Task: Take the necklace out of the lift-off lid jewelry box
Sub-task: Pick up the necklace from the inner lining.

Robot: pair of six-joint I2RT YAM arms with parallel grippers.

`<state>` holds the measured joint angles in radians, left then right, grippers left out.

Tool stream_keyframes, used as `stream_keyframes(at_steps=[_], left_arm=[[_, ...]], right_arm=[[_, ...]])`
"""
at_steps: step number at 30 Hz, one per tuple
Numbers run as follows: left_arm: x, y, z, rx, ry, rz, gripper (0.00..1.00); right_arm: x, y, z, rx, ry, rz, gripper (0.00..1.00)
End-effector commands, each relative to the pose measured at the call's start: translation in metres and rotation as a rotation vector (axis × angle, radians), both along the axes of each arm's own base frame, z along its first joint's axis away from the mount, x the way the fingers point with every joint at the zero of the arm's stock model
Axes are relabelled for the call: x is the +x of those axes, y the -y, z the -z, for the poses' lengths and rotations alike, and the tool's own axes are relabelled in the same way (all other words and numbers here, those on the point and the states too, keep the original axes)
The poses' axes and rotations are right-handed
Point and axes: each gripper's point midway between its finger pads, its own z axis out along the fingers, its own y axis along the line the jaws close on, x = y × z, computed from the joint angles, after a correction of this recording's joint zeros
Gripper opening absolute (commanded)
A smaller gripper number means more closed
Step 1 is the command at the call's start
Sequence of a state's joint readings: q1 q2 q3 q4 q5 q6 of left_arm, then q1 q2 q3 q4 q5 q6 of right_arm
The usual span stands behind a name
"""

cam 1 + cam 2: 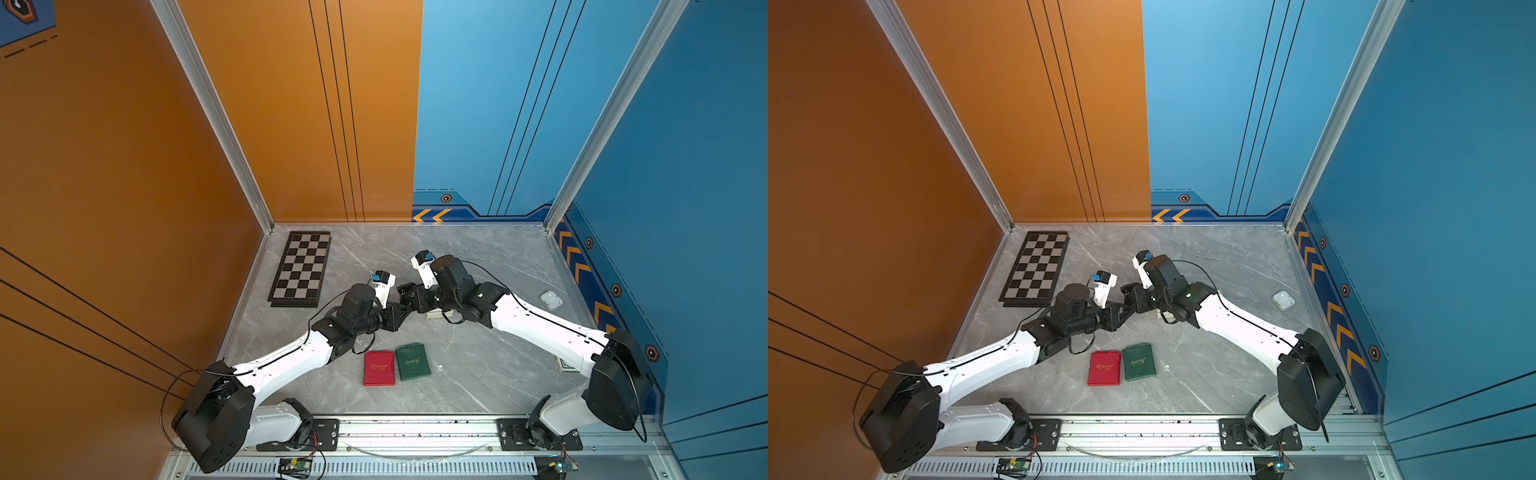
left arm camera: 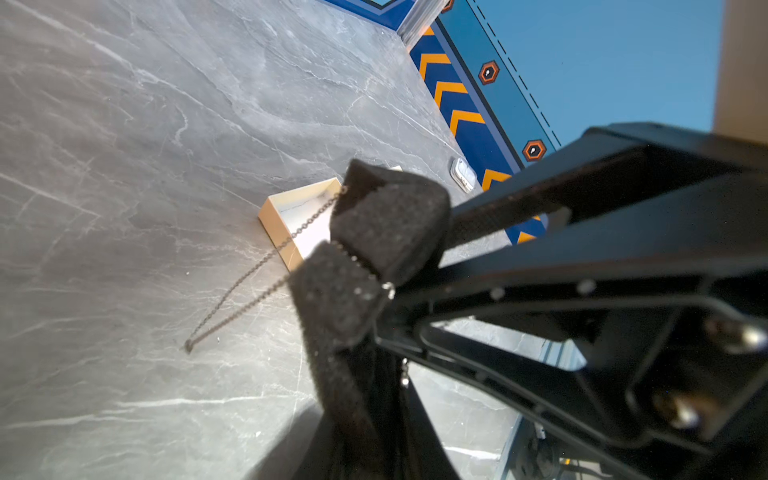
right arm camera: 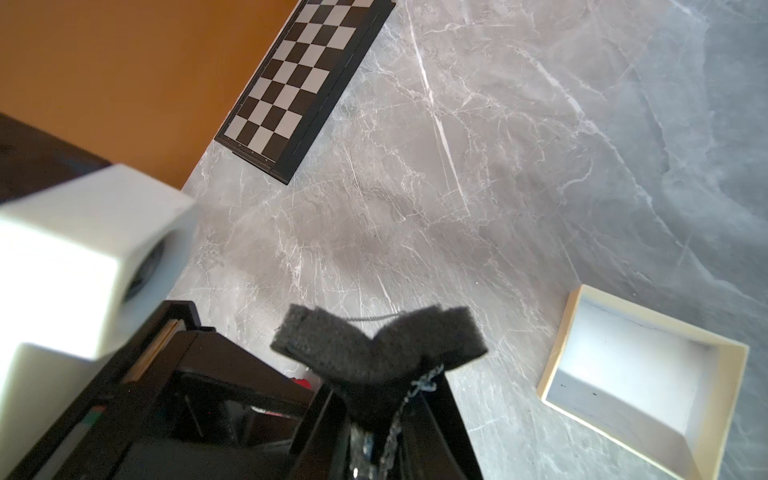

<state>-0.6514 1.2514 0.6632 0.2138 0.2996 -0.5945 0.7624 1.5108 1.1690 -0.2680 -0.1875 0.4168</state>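
Note:
A thin silver necklace (image 2: 266, 260) hangs in a loop above the grey table, outside the box. My right gripper (image 3: 378, 332) is partly open around it; the chain (image 3: 415, 386) runs down between its foam pads. My left gripper (image 2: 338, 291) meets the right gripper (image 2: 390, 216) tip to tip, pads together on the chain where the beads show. The open cream jewelry box (image 2: 299, 216) (image 3: 640, 382) stands empty on the table. In both top views the two grippers (image 1: 402, 311) (image 1: 405, 296) meet mid-table and the box (image 1: 435, 315) is mostly hidden under the right arm.
A chessboard (image 1: 301, 268) lies at the back left. A red case (image 1: 379, 368) and a green case (image 1: 412, 361) lie side by side near the front. A small white earbud case (image 1: 550, 299) sits by the right wall. The left wrist's white camera housing (image 3: 83, 257) is close by.

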Motion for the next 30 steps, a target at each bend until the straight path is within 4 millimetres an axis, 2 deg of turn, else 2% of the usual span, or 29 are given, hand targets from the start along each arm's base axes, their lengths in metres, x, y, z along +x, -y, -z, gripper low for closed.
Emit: stream_keyframes(at_steps=[1, 13, 23, 30], left_arm=[[0.002, -0.007, -0.004, -0.008, 0.021, -0.018, 0.15], [0.006, -0.024, -0.006, -0.005, 0.039, -0.086, 0.0], [0.011, -0.037, 0.006, 0.05, 0.023, -0.148, 0.0], [0.012, -0.042, 0.005, 0.06, 0.033, -0.169, 0.0]], right_arm=[[-0.008, -0.002, -0.004, 0.025, -0.011, -0.024, 0.22], [-0.012, 0.001, 0.012, -0.008, -0.061, -0.047, 0.15], [-0.015, 0.004, 0.013, -0.007, -0.097, -0.061, 0.14], [-0.018, 0.005, 0.018, -0.02, -0.135, -0.074, 0.11]])
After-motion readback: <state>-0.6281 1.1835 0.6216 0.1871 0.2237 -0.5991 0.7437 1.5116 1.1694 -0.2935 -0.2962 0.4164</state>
